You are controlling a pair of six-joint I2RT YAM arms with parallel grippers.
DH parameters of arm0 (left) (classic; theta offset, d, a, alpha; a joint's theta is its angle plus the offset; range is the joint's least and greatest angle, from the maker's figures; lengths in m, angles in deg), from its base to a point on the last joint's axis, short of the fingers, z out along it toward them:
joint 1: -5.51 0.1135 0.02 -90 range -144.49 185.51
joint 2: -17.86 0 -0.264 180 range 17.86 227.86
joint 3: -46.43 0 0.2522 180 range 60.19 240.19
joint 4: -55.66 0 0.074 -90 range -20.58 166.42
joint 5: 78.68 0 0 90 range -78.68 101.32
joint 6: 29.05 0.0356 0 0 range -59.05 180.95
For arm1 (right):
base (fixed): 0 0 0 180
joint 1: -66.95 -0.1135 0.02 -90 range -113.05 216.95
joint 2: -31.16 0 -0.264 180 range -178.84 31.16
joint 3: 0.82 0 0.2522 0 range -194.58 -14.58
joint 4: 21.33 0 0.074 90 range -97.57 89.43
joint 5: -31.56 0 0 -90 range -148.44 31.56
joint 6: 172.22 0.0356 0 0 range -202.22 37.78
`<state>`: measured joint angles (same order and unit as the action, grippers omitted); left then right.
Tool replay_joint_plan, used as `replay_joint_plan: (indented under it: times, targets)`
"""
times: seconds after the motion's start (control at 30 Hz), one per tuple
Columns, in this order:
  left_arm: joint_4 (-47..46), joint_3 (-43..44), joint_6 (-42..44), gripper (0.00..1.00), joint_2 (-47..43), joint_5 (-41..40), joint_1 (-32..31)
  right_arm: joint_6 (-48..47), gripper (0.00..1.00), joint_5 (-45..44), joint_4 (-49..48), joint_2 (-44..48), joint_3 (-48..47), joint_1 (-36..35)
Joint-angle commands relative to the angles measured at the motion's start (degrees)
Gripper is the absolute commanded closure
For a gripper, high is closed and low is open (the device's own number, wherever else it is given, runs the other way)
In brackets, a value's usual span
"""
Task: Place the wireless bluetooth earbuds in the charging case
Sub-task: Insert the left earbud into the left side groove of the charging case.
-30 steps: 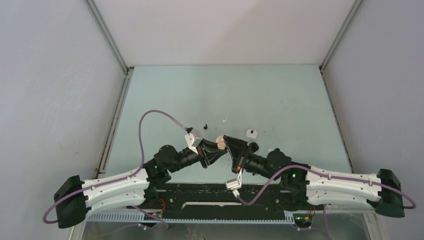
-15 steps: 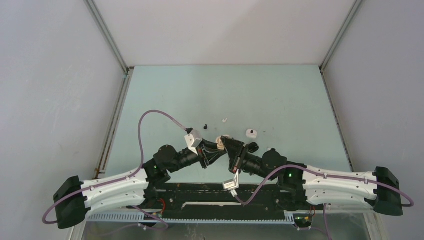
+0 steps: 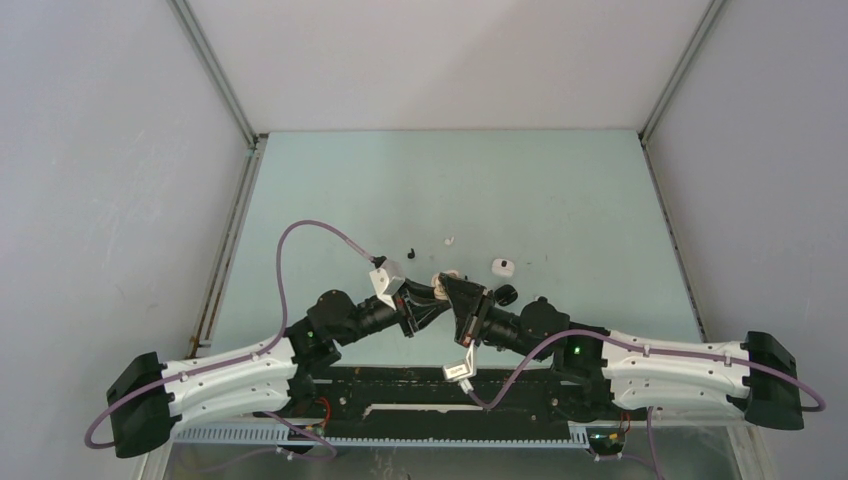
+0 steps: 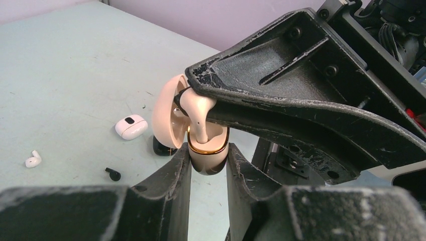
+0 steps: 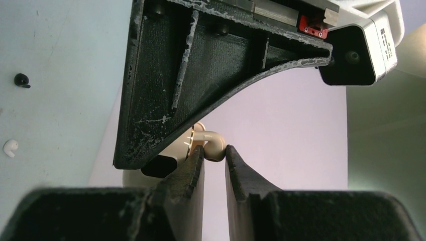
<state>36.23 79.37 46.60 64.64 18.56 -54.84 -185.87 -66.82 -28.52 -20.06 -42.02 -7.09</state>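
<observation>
1. The cream earbud [image 4: 199, 111] stands stem-down in the mouth of the open charging case [image 4: 207, 159]. Its stem is inside the gold-rimmed well and its rounded head is above the rim.
2. The right jaws are narrow and pinch the head of that earbud. In the right wrist view the bud [image 5: 213, 144] sits right at the tips of the two fingers [image 5: 193, 168], with only a slim gap between them.
3. The charging case is glossy cream with a gold band around its opening. Its lid [image 4: 165, 118] is swung open and stands up on the left side of the case in the left wrist view.
4. The left jaws are narrow too, clamped on the lower body of the charging case, with one finger [image 4: 173, 175] pressed against each side.
5. From above, the two arms meet tip to tip near the middle of the table [image 3: 450, 180], towards its near edge, with the case [image 3: 437, 287] between them.
6. A dark object [image 4: 162, 148] lies just behind the open lid, mostly hidden; I cannot tell what it is.
7. Farther out on the table lie three loose things, apart from one another:
   - a white case [image 4: 131, 126] with a dark spot on top;
   - a black earbud [image 4: 113, 173] nearer the camera;
   - a white earbud [image 4: 33, 160] off to the left.
8. The table is pale green, and plain light walls [image 3: 440, 60] close it in on three sides.
</observation>
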Motion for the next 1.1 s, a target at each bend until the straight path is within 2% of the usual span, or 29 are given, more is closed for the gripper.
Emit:
replay_joint_plan:
  times: [0.0, 0.47, 0.73, 1.07]
  targets:
    - [-2.6, 0.5, 1.6, 1.0, -1.6, 1.2, -0.5, -1.6, 1.0, -1.4, -2.3, -0.7, -0.1, 0.1]
    - [-2.6, -0.2, 2.9, 1.0, -3.1, -1.3, -0.5, -3.9, 1.0, -3.4, 1.4, -0.8, -0.1, 0.0]
    - [-2.6, -0.1, 2.9, 1.0, -2.3, -0.9, -0.5, -3.6, 1.0, -1.7, -4.5, -2.5, -0.1, -0.2]
    - [-2.6, 0.0, 2.8, 1.0, -1.5, -0.5, -0.5, -3.7, 1.0, -1.0, -5.8, -3.1, -0.1, -0.8]
